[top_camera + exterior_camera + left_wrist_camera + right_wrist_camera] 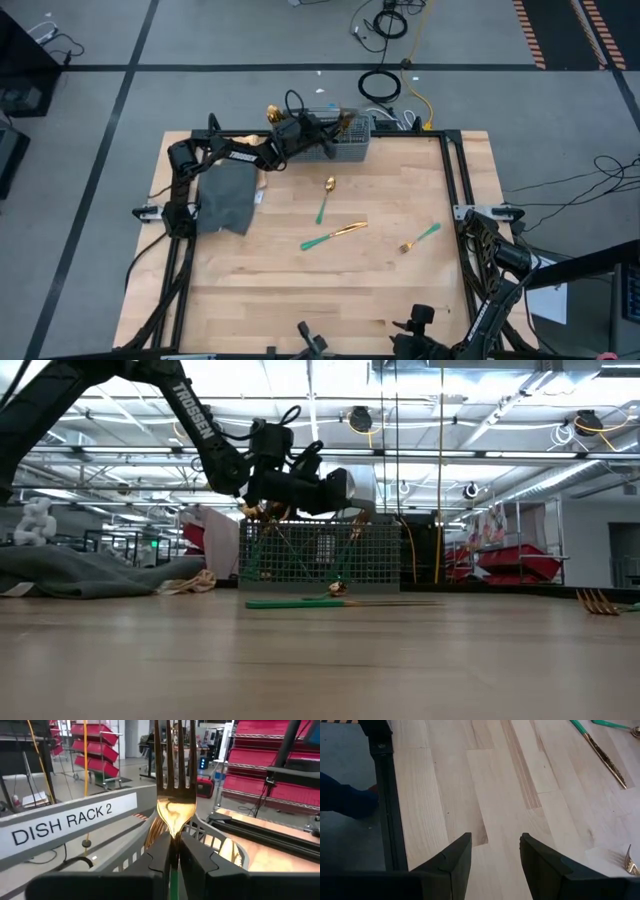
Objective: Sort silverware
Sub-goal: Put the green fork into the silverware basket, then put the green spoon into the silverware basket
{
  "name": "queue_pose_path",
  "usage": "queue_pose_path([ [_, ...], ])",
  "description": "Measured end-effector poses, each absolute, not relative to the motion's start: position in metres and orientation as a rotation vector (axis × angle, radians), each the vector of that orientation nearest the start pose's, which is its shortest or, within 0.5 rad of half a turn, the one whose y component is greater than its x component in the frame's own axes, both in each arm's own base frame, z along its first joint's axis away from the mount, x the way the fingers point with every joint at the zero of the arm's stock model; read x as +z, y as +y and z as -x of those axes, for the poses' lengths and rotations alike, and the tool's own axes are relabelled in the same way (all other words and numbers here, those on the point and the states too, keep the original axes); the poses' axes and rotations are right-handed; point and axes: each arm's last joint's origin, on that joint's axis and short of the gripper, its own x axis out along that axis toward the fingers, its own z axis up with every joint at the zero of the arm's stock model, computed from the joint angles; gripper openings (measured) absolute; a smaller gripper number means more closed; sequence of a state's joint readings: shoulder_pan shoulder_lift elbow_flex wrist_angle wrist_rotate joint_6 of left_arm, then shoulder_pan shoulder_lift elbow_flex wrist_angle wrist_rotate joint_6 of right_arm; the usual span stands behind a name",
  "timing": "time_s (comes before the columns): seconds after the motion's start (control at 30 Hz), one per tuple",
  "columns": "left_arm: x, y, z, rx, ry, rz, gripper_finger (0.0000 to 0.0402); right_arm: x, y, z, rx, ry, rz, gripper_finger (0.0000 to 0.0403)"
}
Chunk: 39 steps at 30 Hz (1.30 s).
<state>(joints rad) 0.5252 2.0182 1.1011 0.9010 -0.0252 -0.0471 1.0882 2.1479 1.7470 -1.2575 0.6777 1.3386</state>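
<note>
At the back of the table, a gold fork is clamped by the left gripper, tines up, over the grey mesh basket, where some gold pieces are already seen standing, so part of the sorting is judged done. Three pieces are left on the wood: a spoon, a knife and, further right, a second fork. The right gripper is held with fingers apart near the table's front right corner, carrying nothing.
</note>
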Motion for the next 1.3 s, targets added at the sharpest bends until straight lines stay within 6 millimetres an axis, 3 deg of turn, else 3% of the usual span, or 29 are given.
queue_pose_path([
  [0.33,0.181,0.213,-0.371,0.448,0.017,0.046,0.0059,0.194,0.351,-0.204,-0.381,0.944,0.068,0.0155],
  [0.53,0.181,0.214,-0.37,0.449,0.039,-0.001,0.0103,0.194,0.353,-0.205,-0.371,0.938,0.047,0.0155],
  [0.77,0.194,0.212,-0.367,0.464,0.046,-0.028,0.0162,0.194,0.353,-0.205,-0.369,0.937,0.043,0.0155],
  [0.93,0.213,0.207,-0.358,0.476,0.133,-0.031,0.0179,0.194,0.353,-0.206,-0.369,0.936,0.042,0.0155],
  [1.1,0.26,0.195,-0.335,0.5,0.145,0.025,0.018,0.194,0.353,-0.205,-0.368,0.937,0.043,0.0155],
  [1.2,0.287,0.175,-0.315,0.48,0.228,0.077,0.018,0.194,0.353,-0.205,-0.368,0.937,0.043,0.0155],
  [1.3,0.302,0.147,-0.296,0.441,0.376,0.052,0.018,0.194,0.353,-0.205,-0.365,0.938,0.057,0.0155],
])
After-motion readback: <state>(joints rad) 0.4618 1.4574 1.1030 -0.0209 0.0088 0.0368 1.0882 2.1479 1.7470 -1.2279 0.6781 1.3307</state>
